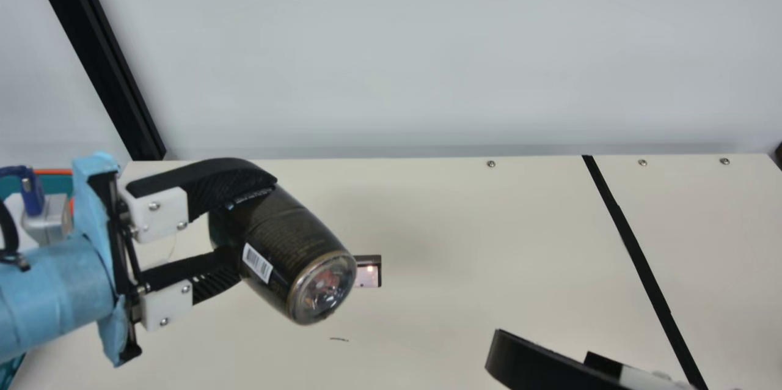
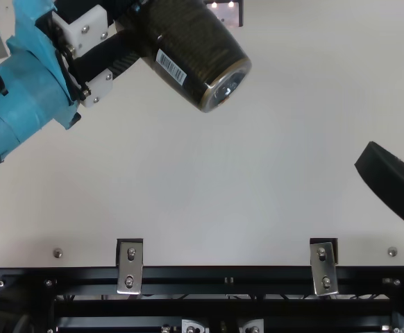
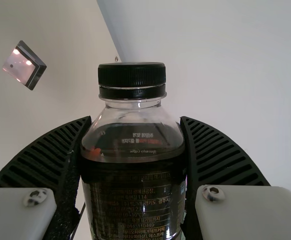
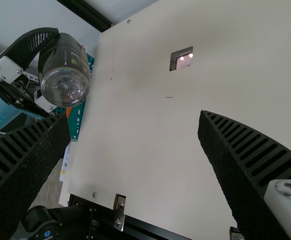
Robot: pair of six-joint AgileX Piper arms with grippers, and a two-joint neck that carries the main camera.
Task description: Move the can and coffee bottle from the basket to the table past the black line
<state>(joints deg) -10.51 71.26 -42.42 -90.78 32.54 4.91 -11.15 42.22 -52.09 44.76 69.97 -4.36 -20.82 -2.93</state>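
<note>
Left gripper (image 1: 253,222), main view's left, hugging black-capped, dark-labelled plastic coffee bottle (image 1: 290,243) (pretty tilted lol). Right gripper (image 2: 396,150), top view's right edge, spread wide.

A pale grey wall (image 1: 391,54) rises behind the cream surface (image 1: 464,225), with a soft shadow along its foot. A black post (image 1: 98,54) stands slanted at the main view's left. Screws (image 1: 491,164) dot the surface's far edge; a small dark mark (image 1: 339,339) lies near a square, dark-rimmed panel (image 1: 368,272) with bright glints. Metal brackets (image 2: 130,266) join the near edge to a black rail (image 2: 188,275).
</note>
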